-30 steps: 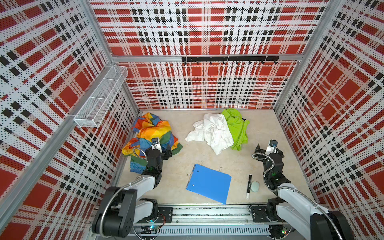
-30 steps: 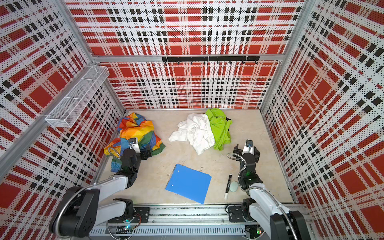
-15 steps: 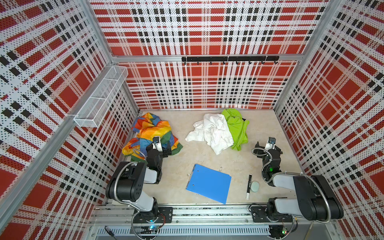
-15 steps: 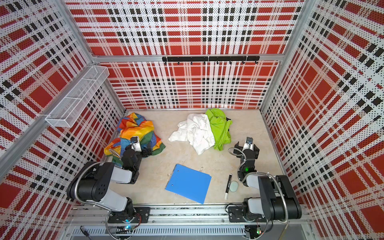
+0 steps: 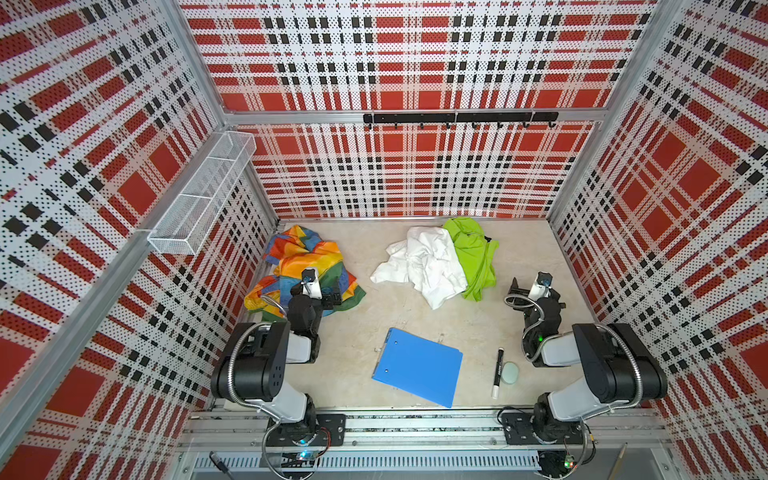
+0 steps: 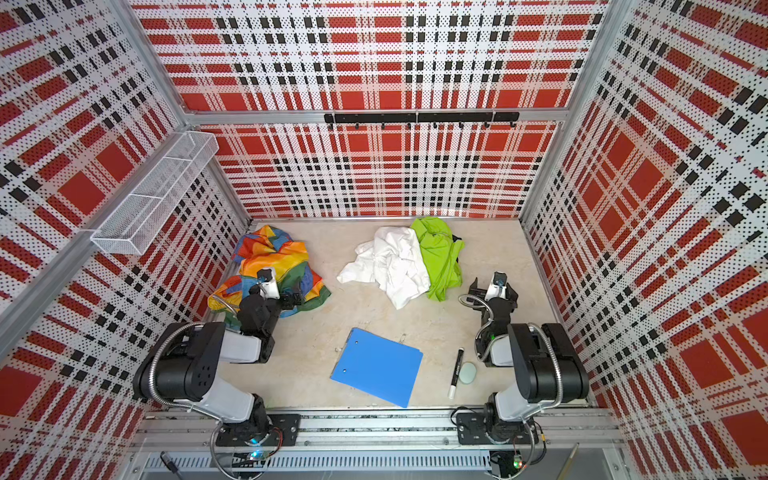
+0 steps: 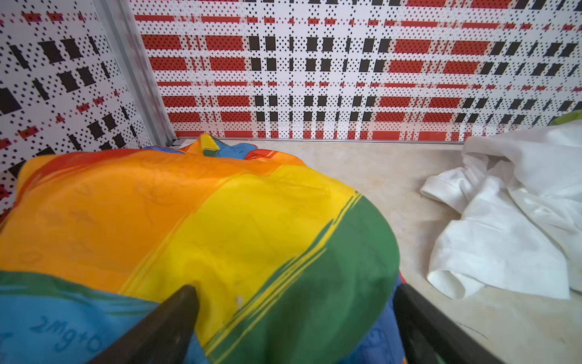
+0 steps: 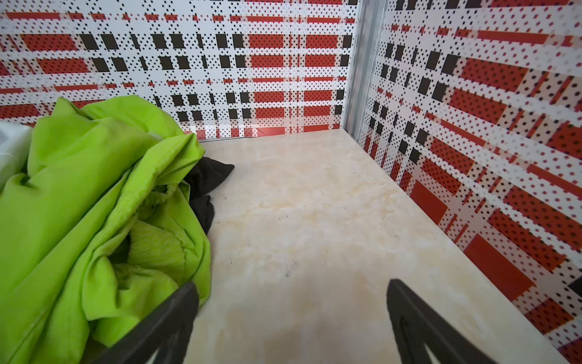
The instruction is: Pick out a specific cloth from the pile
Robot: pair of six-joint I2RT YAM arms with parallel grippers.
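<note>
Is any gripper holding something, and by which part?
Nothing is held. The left gripper is open over the striped cloth; the right gripper is open above the table.

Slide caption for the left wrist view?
Open left gripper over the rainbow-striped fabric sheet; crumpled white cloth apart on beige tabletop.

Both arms are folded low, with the elbows raised near the front and the forearms stretched forward. The left arm (image 5: 257,365) ends in the left hand (image 5: 330,297), seen in the left wrist view (image 7: 293,290) with its two dark fingers (image 7: 170,318) spread wide and clamped on nothing. The right arm (image 5: 606,365) takes much the same pose. The right hand (image 8: 291,285) also has its fingers (image 8: 419,321) parted wide and grips nothing.
</note>
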